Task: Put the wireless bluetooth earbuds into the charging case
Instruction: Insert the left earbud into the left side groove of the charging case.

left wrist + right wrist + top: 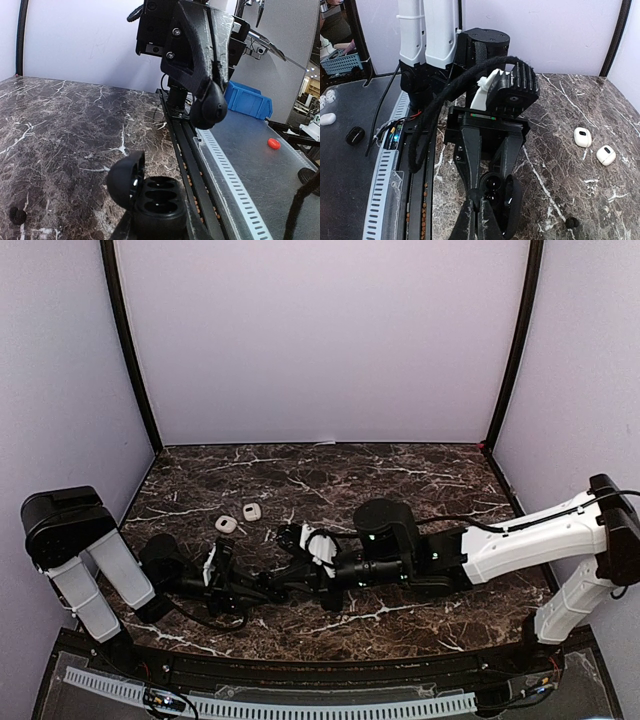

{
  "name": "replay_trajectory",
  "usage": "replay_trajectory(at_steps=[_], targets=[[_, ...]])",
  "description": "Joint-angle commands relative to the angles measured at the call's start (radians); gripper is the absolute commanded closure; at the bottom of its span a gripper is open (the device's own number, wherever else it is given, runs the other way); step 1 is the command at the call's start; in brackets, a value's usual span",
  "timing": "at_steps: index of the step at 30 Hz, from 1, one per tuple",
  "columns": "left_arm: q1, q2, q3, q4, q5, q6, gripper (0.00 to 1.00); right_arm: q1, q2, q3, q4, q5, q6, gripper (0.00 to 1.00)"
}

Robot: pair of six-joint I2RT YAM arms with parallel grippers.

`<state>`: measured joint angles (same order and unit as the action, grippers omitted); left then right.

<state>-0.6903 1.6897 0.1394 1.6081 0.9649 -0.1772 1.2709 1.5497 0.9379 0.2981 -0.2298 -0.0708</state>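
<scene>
Early stage, nothing seated that shows. Over the marble table point(60, 130), the left gripper point(160, 227) is clamped on the open black case point(159, 200), and its sockets look empty. The right gripper point(476, 214) has its fingers pressed together just beside the case; can't tell if anything is pinched. 2 white cases point(582, 136) lie well apart, not blocking. 1 black earbud point(19, 216) lies loose on the table.
</scene>
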Motion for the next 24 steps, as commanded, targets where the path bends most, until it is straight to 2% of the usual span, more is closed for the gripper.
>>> replay_trajectory(at_steps=[1,12,24], targets=[[-0.008,0.005,0.002,0.224,0.021,-0.008,0.87,0.018,0.036,0.047,0.07,0.073,-0.004,1.0],[-0.007,0.0,0.0,0.225,0.022,-0.01,0.88,0.046,0.141,0.125,0.02,0.146,-0.042,1.0],[-0.008,-0.01,-0.004,0.224,0.022,-0.005,0.88,0.054,0.144,0.113,-0.007,0.199,-0.048,1.0]])
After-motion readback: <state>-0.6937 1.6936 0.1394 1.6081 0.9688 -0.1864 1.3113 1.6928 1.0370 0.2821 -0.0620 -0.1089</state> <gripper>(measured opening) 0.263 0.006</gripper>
